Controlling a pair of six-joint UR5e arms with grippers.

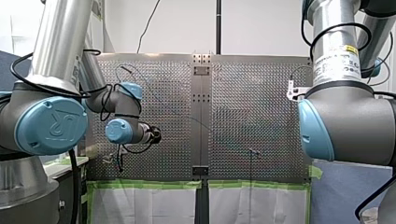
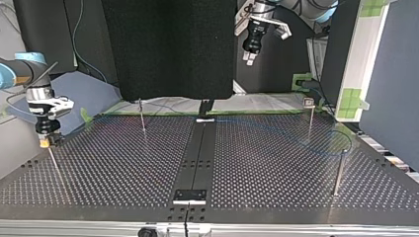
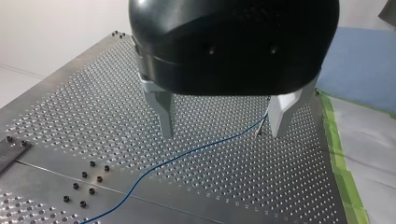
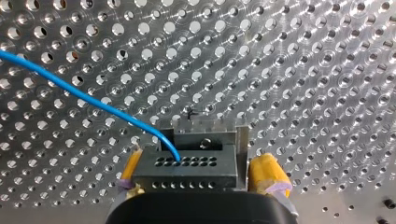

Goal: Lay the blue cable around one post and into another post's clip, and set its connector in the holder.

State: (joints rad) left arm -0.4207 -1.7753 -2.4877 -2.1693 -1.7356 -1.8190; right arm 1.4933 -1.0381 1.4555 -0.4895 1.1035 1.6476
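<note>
Right hand (image 4: 200, 168) is gripping the connector (image 4: 191, 158) by its rigid body, low over the table (image 3: 70, 116). Blue cable (image 3: 187, 156) is trailing across it, likely limp and light. Left hand (image 3: 221, 133) is hovering wide open above.

The thin blue cable (image 3: 187, 154) lies slack in a long curve across the perforated desk (image 2: 267, 168) among slim upright posts (image 2: 142, 116), one end entering the dark, hole-studded connector (image 4: 191, 167) clamped between my right gripper's (image 4: 198, 183) yellow-padded fingers (image 4: 267, 173).
</note>
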